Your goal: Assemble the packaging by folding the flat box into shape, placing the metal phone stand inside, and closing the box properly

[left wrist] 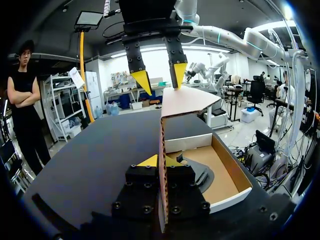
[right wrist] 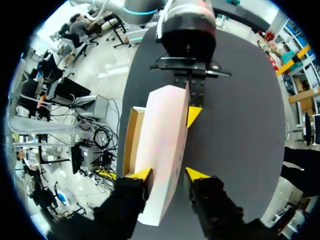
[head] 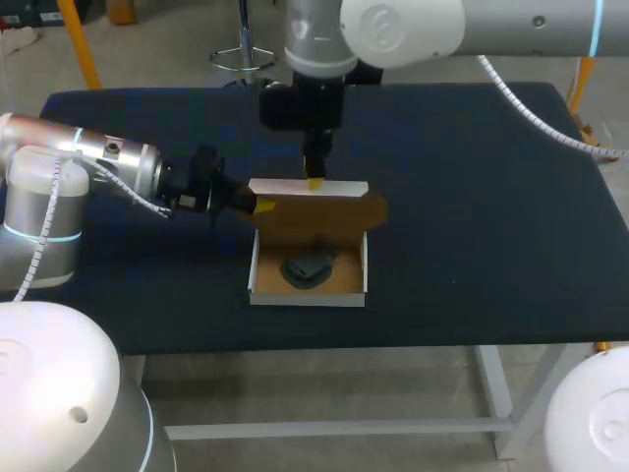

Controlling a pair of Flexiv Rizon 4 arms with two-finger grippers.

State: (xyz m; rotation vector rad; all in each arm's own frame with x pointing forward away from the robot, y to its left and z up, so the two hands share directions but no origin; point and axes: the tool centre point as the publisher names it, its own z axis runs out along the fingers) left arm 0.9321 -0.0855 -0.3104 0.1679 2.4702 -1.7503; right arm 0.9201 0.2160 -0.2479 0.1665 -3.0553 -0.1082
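Observation:
The cardboard box (head: 307, 295), white outside and brown inside, lies open in the middle of the dark table. The dark metal phone stand (head: 309, 267) (left wrist: 202, 172) rests inside it. The lid (head: 319, 211) (left wrist: 187, 100) (right wrist: 162, 135) stands raised at the box's far side. My left gripper (head: 261, 206) (left wrist: 161, 161) comes in from the left and is shut on the thin side flap at the lid's left edge. My right gripper (head: 314, 183) (left wrist: 161, 77) (right wrist: 168, 174) hangs over the lid's top edge, open. The lid passes between its fingers and one tip rests against the edge.
The dark table (head: 491, 246) stretches bare to the right of the box and in front of it. My left arm (head: 88, 157) lies low over the table's left part. My right arm (head: 413, 29) crosses above the far edge.

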